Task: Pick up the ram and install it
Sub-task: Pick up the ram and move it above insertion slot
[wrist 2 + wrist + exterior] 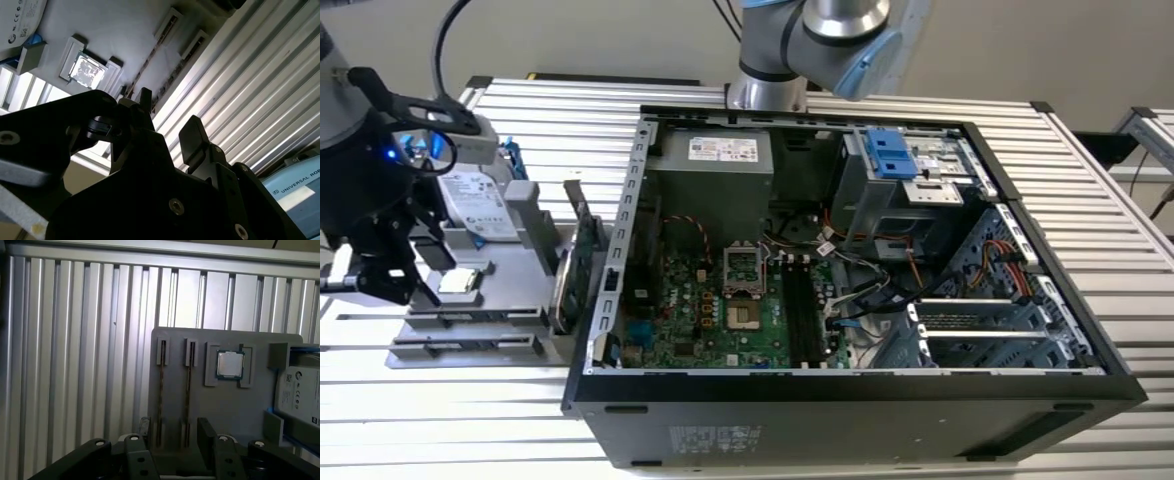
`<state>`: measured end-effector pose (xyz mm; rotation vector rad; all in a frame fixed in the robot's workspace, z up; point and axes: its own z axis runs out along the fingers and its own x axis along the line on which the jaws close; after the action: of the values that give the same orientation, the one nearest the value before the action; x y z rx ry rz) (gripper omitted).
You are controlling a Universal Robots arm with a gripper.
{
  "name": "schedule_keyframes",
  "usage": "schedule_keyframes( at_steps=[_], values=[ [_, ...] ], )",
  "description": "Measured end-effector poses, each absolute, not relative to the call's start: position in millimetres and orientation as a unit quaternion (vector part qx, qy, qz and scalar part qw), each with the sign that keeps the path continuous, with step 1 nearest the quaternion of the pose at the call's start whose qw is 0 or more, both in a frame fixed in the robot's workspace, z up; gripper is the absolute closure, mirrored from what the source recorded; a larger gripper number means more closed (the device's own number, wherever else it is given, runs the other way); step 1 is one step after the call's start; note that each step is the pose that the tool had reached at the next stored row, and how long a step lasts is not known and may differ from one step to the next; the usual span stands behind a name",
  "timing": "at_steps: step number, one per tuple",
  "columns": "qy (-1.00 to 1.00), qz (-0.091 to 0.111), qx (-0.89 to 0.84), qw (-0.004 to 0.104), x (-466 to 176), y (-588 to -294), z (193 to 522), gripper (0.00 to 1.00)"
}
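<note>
Hand (pixel 174 424) spread wide, empty, above tray (pixel 225 410); ram (pixel 161 385) on edge in outermost slot by tray's side edge, second stick (pixel 188 385) just beside. Risk: both sticks apparently inside finger span, hence double clamping or a skewed lift.

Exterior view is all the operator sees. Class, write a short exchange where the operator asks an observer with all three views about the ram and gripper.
Operator: What is there to pick?
Observer: In the first wrist view, one ram stick and a second ram stick stand on edge in parallel slots of the grey tray.
Operator: Is the gripper open?
Observer: Yes, open and empty; in that view both sticks run toward the gap between its fingers.
</note>
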<state>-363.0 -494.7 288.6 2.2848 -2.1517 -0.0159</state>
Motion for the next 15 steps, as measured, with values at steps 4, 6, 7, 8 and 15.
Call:
schedule_keyframes(
  at_steps=[4,6,7,8,15],
  values=[
    [-0.686,-0.005,0.728,0.002,-363.0,-494.6,284.9,0.00],
    [-0.686,-0.005,0.728,0.002,-363.0,-494.6,283.0,0.00],
    [-0.686,-0.005,0.728,0.002,-363.0,-494.6,282.0,0.00],
    [-0.686,-0.005,0.728,0.002,-363.0,-494.6,281.1,0.00],
    [-0.686,-0.006,0.728,0.002,-363.0,-494.6,274.4,0.00]
  ],
)
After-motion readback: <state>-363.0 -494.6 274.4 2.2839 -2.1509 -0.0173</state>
